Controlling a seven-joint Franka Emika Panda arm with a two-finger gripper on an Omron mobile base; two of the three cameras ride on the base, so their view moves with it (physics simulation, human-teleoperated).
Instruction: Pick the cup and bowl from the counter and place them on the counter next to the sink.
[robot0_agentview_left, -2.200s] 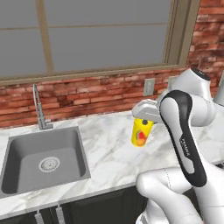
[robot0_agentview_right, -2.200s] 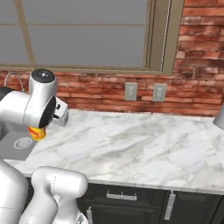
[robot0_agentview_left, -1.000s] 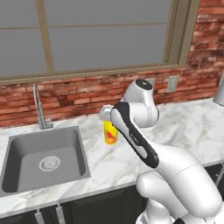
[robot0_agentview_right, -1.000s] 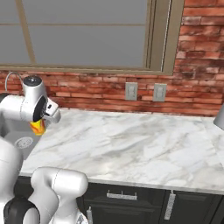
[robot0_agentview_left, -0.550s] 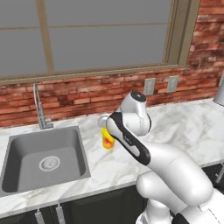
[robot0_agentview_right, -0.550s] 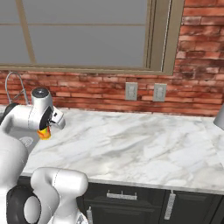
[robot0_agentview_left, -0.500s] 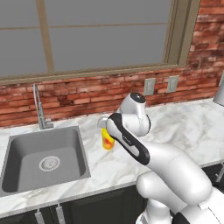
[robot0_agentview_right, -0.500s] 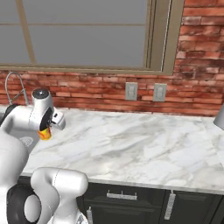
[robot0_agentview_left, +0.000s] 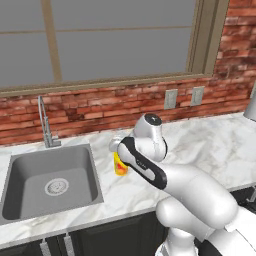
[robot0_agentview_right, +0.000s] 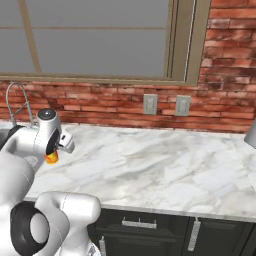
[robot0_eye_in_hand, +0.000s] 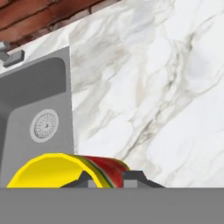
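Now the gripper (robot0_eye_in_hand: 106, 178) is clamping tight on the yellow cup (robot0_agentview_left: 120, 165), holding it just right of the sink (robot0_agentview_left: 50, 182) near the marble counter (robot0_agentview_left: 210, 145). Arm links are hiding most of the cup; contact with the counter is unclear.

Cup (robot0_agentview_left: 119, 165) bright yellow, red patch with thin green edge on side. Counter (robot0_agentview_left: 210, 145) white marble, grey veins. Sink (robot0_agentview_left: 47, 179) flat grey steel, pale drain ring. Wall (robot0_agentview_right: 125, 107) red-brown brick, light mortar. Cabinets (robot0_agentview_right: 150, 232) dark, near black. Arm (robot0_agentview_left: 150, 155) white, dark joints.
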